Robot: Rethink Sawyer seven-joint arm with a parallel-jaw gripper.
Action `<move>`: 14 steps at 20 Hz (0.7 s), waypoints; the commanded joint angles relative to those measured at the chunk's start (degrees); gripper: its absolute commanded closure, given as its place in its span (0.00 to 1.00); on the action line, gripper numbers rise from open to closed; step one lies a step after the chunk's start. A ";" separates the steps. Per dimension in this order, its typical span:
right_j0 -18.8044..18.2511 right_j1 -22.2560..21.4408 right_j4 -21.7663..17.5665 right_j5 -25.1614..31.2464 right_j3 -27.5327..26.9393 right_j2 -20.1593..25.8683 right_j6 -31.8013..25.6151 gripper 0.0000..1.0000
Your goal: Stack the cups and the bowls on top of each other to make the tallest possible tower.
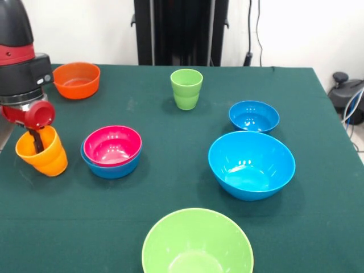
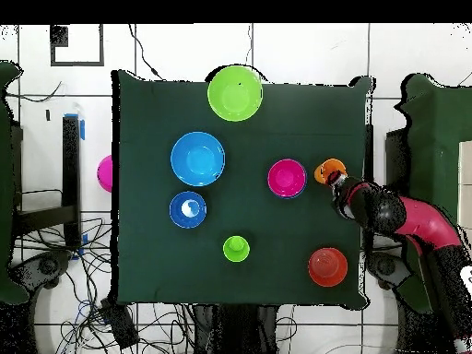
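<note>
Front view, gripper [image 1: 37, 139]: down at the left edge of the worktop [image 1: 170, 170], one dark finger dipped inside the orange cup [image 1: 42, 151], clamping its wall so it can be carried by the rim.
Front view, orange cup: tilted, hanging off that grip; whether its base touches the cloth I cannot tell.
Front view, pink bowl [image 1: 112, 145]: nested in a small blue bowl [image 1: 108, 166], just beside the cup. That's the only tower begun, and by my reading the cup's likely landing spot.
Front view, green cup [image 1: 186, 89]: upright, alone, mid-far worktop, waiting.
Front view, orange bowl [image 1: 77, 79]: far left corner, untouched.
Front view, blue bowls: the second small one [image 1: 254, 116] sits just behind the large one [image 1: 251, 165], both open side up.
Front view, lime bowl [image 1: 197, 243]: nearest the camera, cut by the lower edge; widest, so a sensible base.

Overhead, gripper [image 2: 334, 181]: at the worktop's right edge, over the orange cup [image 2: 329, 170].
Overhead, pink bowl [image 2: 287, 177]: just left of the cup, confirming a short hop.
Overhead, stray piece [image 2: 105, 173]: something pink-magenta off the worktop's left edge, partly hidden.
Overhead, progress: one nested pair, the rest separate, though the two loose blue bowls nearly touch; early days.
</note>
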 commanded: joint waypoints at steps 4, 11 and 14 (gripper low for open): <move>2.42 4.49 -6.46 -4.00 -4.61 1.21 -17.45 1.00; 2.40 3.54 -6.67 -5.34 -2.31 1.56 -16.82 1.00; 3.16 1.95 -6.96 -6.43 -0.52 0.62 -14.49 1.00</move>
